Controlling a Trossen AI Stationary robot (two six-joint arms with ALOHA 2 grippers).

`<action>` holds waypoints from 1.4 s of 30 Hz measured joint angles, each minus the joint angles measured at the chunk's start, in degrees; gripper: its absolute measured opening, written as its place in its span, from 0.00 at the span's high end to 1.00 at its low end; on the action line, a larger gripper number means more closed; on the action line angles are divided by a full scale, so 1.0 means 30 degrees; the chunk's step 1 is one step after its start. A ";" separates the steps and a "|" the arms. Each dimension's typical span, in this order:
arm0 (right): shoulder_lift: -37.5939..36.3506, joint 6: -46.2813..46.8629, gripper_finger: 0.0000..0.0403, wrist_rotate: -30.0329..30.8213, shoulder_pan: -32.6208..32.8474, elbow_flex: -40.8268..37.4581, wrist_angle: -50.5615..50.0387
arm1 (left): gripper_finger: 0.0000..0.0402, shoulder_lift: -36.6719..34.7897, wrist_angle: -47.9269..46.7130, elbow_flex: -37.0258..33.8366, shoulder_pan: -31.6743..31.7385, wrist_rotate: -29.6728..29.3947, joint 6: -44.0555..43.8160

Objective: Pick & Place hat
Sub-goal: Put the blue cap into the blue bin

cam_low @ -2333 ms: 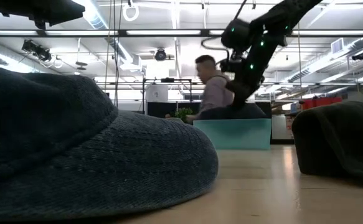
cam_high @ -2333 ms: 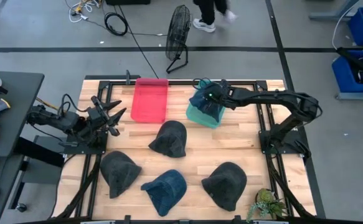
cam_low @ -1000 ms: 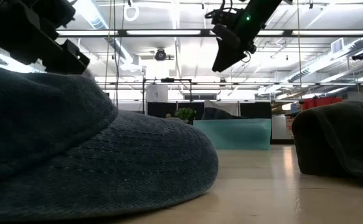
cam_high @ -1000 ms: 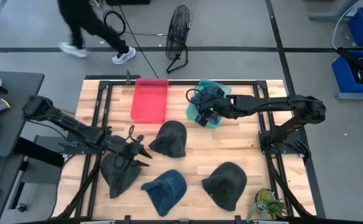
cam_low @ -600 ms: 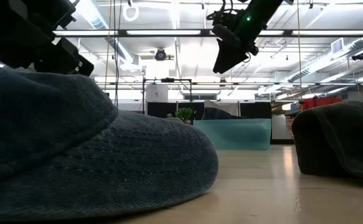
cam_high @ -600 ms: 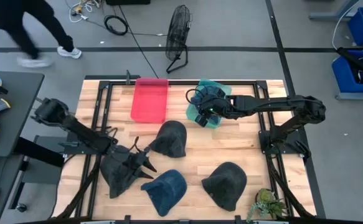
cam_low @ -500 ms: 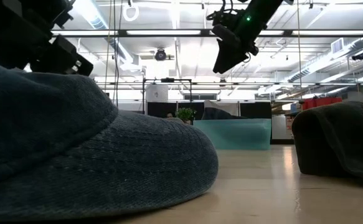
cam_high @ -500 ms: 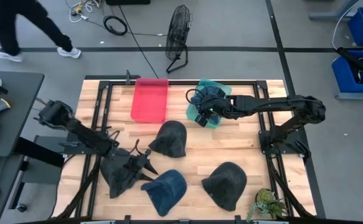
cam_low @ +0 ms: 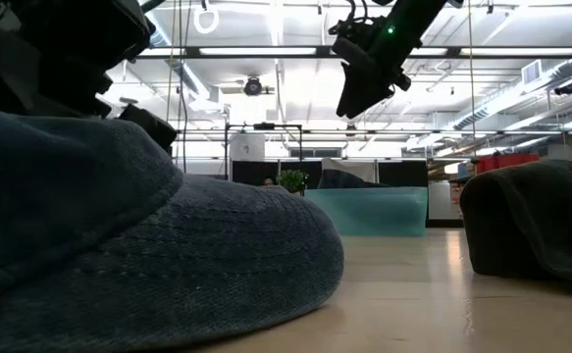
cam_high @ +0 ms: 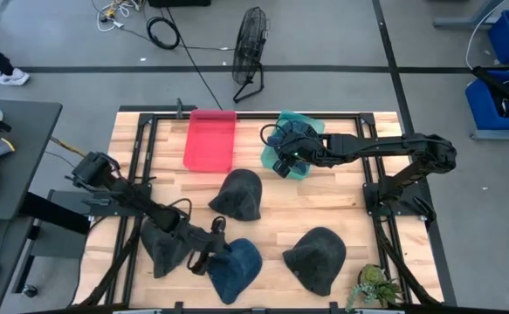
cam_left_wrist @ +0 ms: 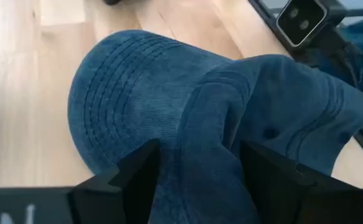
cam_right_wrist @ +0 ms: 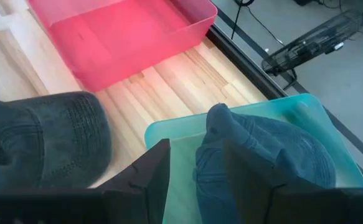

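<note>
Landmark: teal bin [cam_high: 299,144], at the far edge of the wooden table [cam_high: 341,201], just right of the red bin [cam_high: 209,139].

Hats, five counted:
- One blue denim hat in bin [cam_right_wrist: 256,155], lying inside the teal bin. Only the right wrist view shows it plainly; from above the right arm covers most of it.
- One dark grey hat [cam_high: 238,194], on the table just in front of the teal bin, toward the red bin.
- One dark grey front-left hat [cam_high: 165,244], well away from the teal bin, partly under the left arm.
- One blue hat [cam_high: 235,266], at the front edge, beside the front-left hat.
- One dark grey front-right hat [cam_high: 316,257], nearly straight in front of the teal bin, near the front edge.

Bins, two counted: teal and red. The red bin holds nothing visible.

Arms, two counted:
- Right gripper [cam_high: 282,155]: arm stretched level across the table from its base, head over the teal bin's near rim. The low view shows it raised well above the bin. Fingers apart, holding nothing.
- Left gripper [cam_left_wrist: 197,168]: arm reaches diagonally to the front, head low over the blue hat. Left wrist view shows fingers [cam_left_wrist: 131,177] spread on either side of a raised fold of denim, not closed.

The low view is largely filled by the blue hat's brim.
</note>
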 joint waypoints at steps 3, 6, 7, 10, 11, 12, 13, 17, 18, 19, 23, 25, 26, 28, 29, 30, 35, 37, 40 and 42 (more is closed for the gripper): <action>0.0000 -0.0068 0.63 0.0022 0.0000 0.0000 -0.0029 | 0.51 -0.0025 -0.0007 -0.0011 0.0076 -0.0124 0.0677; 0.0000 -0.0098 0.63 0.0014 0.0000 0.0000 0.0000 | 0.66 -0.0396 0.0144 -0.0024 0.0355 -0.0265 0.1705; 0.0000 -0.0098 0.63 0.0007 0.0000 0.0000 0.0000 | 0.73 -0.0551 0.0171 -0.0018 0.0498 -0.0636 0.1864; 0.0000 -0.0366 0.63 0.0008 0.0000 0.0000 0.0164 | 0.93 -0.1023 0.0066 -0.0024 0.1007 -0.2801 0.2119; 0.0000 -0.0629 0.63 0.0022 0.0000 0.0000 0.0251 | 0.96 -0.1206 0.0135 -0.0024 0.1245 -0.3818 0.2160; 0.0000 -0.0907 0.63 0.0023 0.0008 0.0000 0.0423 | 0.97 -0.1448 0.0235 -0.0024 0.1464 -0.4952 0.2156; 0.0000 -0.1189 0.63 0.0044 0.0065 0.0000 0.0701 | 0.97 -0.1786 0.0219 -0.0026 0.1717 -0.5981 0.2194; 0.0000 -0.2438 0.63 0.0036 0.0543 0.0380 0.1178 | 0.98 -0.3104 0.0326 -0.0031 0.3127 -0.7305 0.3127; 0.0000 -0.2606 0.63 0.0022 0.0738 0.0630 0.1224 | 0.98 -0.3436 0.0477 0.0077 0.3546 -0.7553 0.3204; 0.0000 -0.2813 0.63 0.0029 0.0944 0.0907 0.1253 | 0.99 -0.3697 0.0533 0.0334 0.3985 -0.8007 0.3194; 0.0000 -0.3699 0.63 0.0027 0.1964 0.2323 0.1241 | 0.98 -0.4402 0.0501 0.1539 0.5947 -0.9603 0.3695; -0.0020 -0.3631 0.63 -0.0006 0.2441 0.2958 0.1342 | 0.98 -0.4398 -0.0155 0.2115 0.6883 -0.9644 0.3823; -0.0022 -0.3453 0.63 -0.0011 0.2655 0.3181 0.1341 | 0.99 -0.4359 -0.0291 0.2405 0.7300 -0.9631 0.3770; -0.0022 -0.2967 0.63 -0.0022 0.3010 0.3476 0.1250 | 0.99 -0.4160 -0.0168 0.2931 0.7919 -0.9600 0.3766; -0.0022 -0.2838 0.63 -0.0012 0.3145 0.3572 0.1253 | 0.99 -0.4147 -0.0290 0.3088 0.8132 -0.9502 0.3727; -0.0022 -0.2762 0.63 -0.0007 0.3261 0.3617 0.1259 | 0.99 -0.4081 -0.0316 0.3279 0.8295 -0.9135 0.3629; -0.0015 -0.2545 0.63 -0.0017 0.3553 0.3636 0.0053 | 0.98 -0.3990 -0.0230 0.3984 0.8375 -0.6656 0.2864; -0.0015 -0.2134 0.63 0.0000 0.3563 0.3636 -0.0551 | 0.98 -0.3990 -0.0276 0.3998 0.8211 -0.6519 0.2731; -0.0015 -0.1513 0.63 -0.0007 0.3555 0.3636 -0.0823 | 0.99 -0.3990 -0.0270 0.3998 0.8038 -0.6481 0.2786; -0.0015 -0.1519 0.63 -0.0015 0.3563 0.3636 -0.0823 | 0.98 -0.3990 -0.0279 0.3998 0.8069 -0.6645 0.3379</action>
